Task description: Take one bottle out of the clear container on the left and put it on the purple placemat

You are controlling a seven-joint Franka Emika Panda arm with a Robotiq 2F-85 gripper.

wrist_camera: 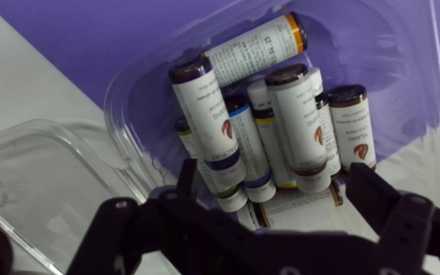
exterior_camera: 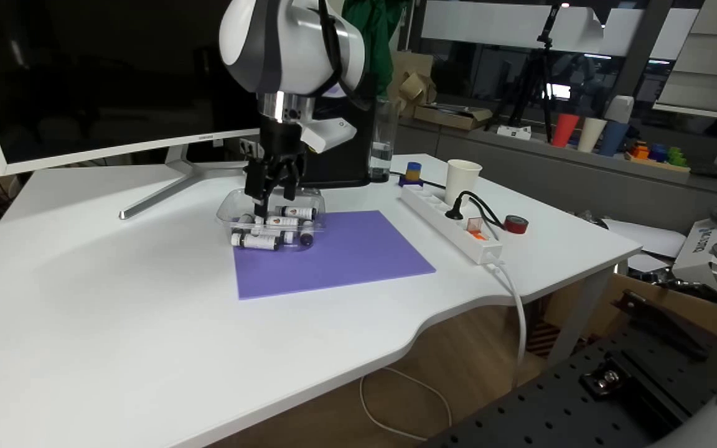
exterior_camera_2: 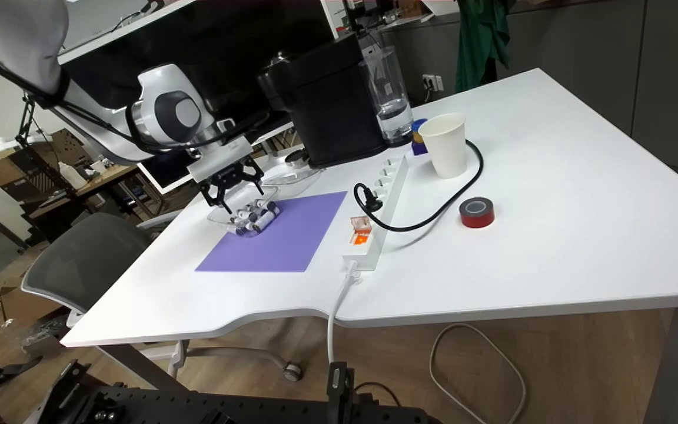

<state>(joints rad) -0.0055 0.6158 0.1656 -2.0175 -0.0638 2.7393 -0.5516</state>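
Note:
The clear container is low and see-through. It holds several small white-labelled bottles and overlaps a corner of the purple placemat. In an exterior view the container, its bottles and the mat also show. In the wrist view bottles lie piled inside the container, over the mat and white table. My gripper is open and empty, its fingers spread above the pile. It points down over the container in both exterior views.
A clear lid-like plastic piece lies beside the container. A white power strip with a black cable, a paper cup and red tape stand past the mat. A black box, clear jar and monitor stand behind.

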